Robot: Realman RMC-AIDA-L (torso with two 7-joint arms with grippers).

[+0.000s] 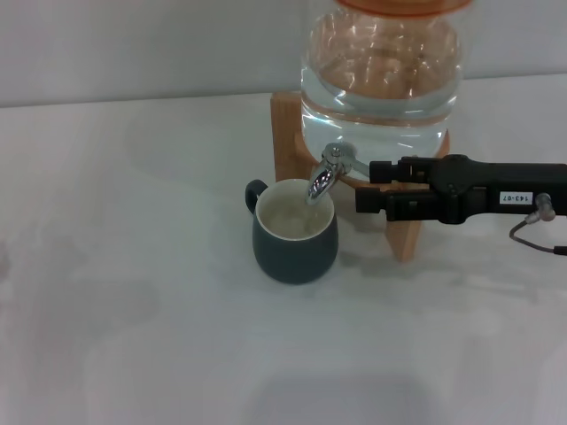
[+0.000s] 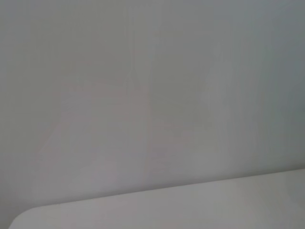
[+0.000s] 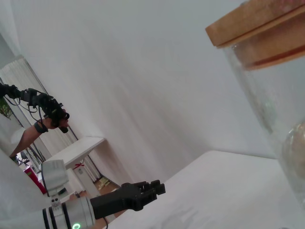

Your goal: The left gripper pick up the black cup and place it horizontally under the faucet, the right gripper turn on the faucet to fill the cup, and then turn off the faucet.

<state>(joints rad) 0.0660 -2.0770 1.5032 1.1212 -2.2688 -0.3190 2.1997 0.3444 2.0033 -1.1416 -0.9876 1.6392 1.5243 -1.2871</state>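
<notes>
Head view shows the black cup (image 1: 295,232) standing upright on the white table (image 1: 133,336), a bit left of the middle, with its little handle turned to the back left. The cup sits right under the faucet (image 1: 326,173), and pale water already shows inside it. The faucet sticks out of the big glass jar (image 1: 381,80), which rests on a wooden stand (image 1: 288,142). Right of the faucet comes the right gripper (image 1: 376,184), reaching in flat from the right side. Its long black body points straight left at the faucet, and its tips are just beside the lever. I cannot tell if its fingers are open or closed. This arm is the near one, so I think shutting the water off is its job next. The left gripper (image 3: 143,190) shows only in the right wrist view, far off to the side, fingers partly open, holding nothing
</notes>
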